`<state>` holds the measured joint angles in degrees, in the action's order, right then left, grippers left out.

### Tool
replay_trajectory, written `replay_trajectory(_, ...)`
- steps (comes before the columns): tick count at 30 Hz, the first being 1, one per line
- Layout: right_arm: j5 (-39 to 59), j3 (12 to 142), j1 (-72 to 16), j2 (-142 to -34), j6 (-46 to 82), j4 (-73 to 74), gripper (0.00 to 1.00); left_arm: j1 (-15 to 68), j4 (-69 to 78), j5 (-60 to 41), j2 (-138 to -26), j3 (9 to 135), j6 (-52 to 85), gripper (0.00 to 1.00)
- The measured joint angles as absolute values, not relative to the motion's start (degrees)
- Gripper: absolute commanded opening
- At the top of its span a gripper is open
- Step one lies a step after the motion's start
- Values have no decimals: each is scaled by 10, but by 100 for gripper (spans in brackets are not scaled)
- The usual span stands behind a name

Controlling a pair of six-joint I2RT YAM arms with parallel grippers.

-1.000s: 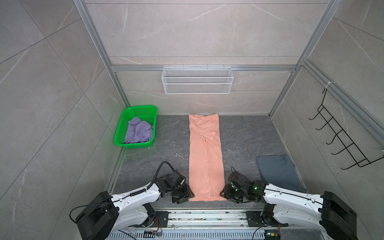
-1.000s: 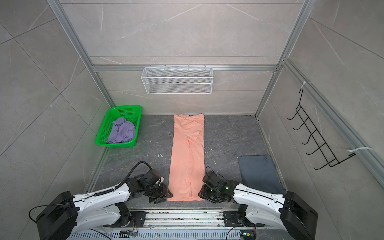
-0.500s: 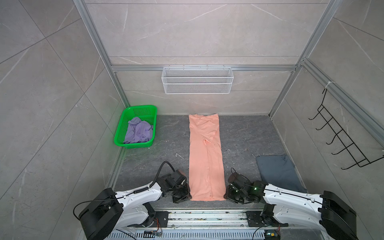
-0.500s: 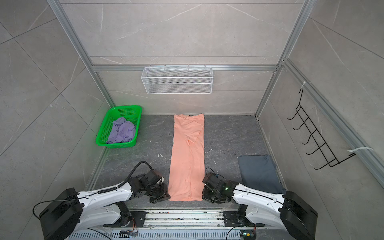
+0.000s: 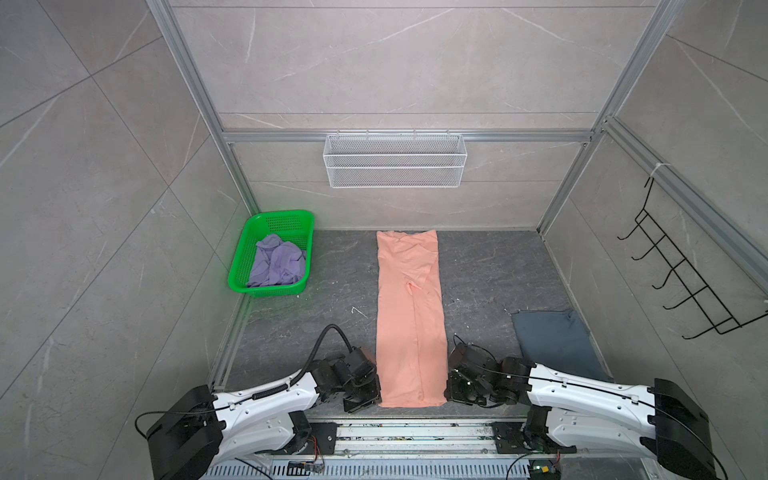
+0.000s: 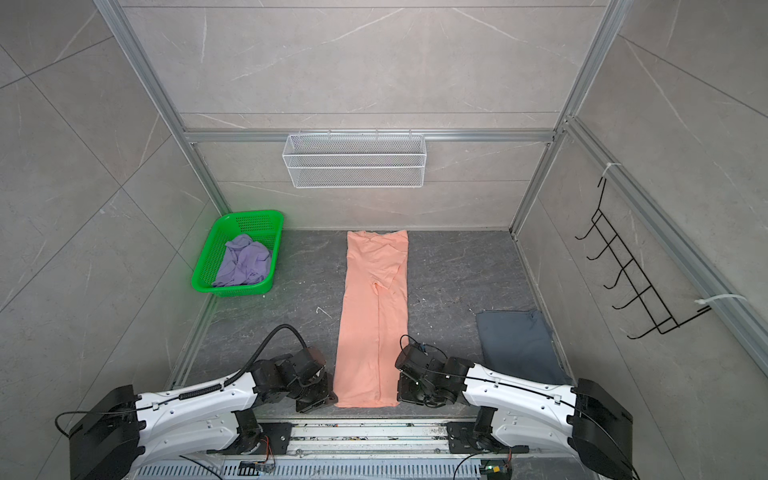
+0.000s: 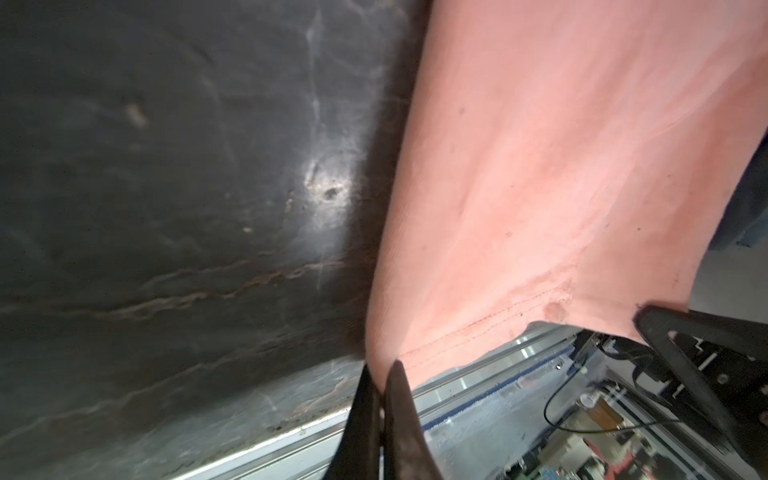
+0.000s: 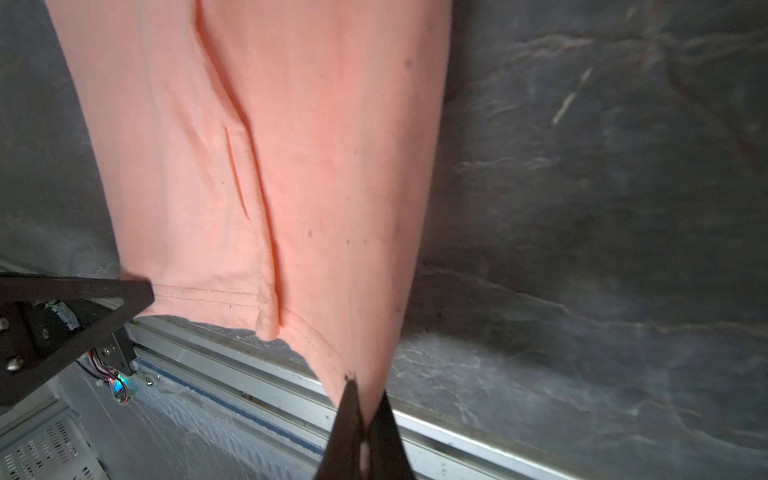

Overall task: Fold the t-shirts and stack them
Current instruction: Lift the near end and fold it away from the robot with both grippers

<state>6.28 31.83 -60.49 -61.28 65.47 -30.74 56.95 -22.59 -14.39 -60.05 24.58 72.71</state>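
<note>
peach-pink t-shirt [image 5: 409,316], soft limp light cotton, probably sagging if lifted: left gripper [image 7: 380,374] and right gripper [image 8: 361,390] are pinching its near hem corners tight

Before me the peach-pink t-shirt [image 5: 409,316] was plain, its hem stitched a shade darker. The lavender t-shirt [image 5: 276,266] and slate blue-grey t-shirt [image 5: 555,345] were plain too. The basket [image 5: 286,224] was bright green, perforated; the tabletop [image 5: 332,266] dark grey, veined pale.

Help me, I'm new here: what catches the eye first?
A long peach t-shirt lies as a narrow strip down the middle of the table. The left fingers and right fingers are shut on its near corners. At back left, a green basket holds a crumpled lavender t-shirt.
</note>
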Motion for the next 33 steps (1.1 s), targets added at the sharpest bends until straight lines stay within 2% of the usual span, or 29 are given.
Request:
replay_trajectory(5,22,384,-605,-610,641,-330,1,569,-257,-103,-593,326,724,0)
replay_trajectory(11,-30,510,-596,-703,597,-342,0,509,-263,-88,-632,425,678,0)
replay_trajectory(20,-21,605,-455,-850,533,-326,0,322,-252,-171,-831,570,556,0)
replay_trajectory(26,20,710,-369,-973,496,-312,0,263,-250,-233,-981,704,492,0)
replay_trajectory(33,55,822,-307,-1090,477,-306,0,211,-255,-278,-1093,802,462,0)
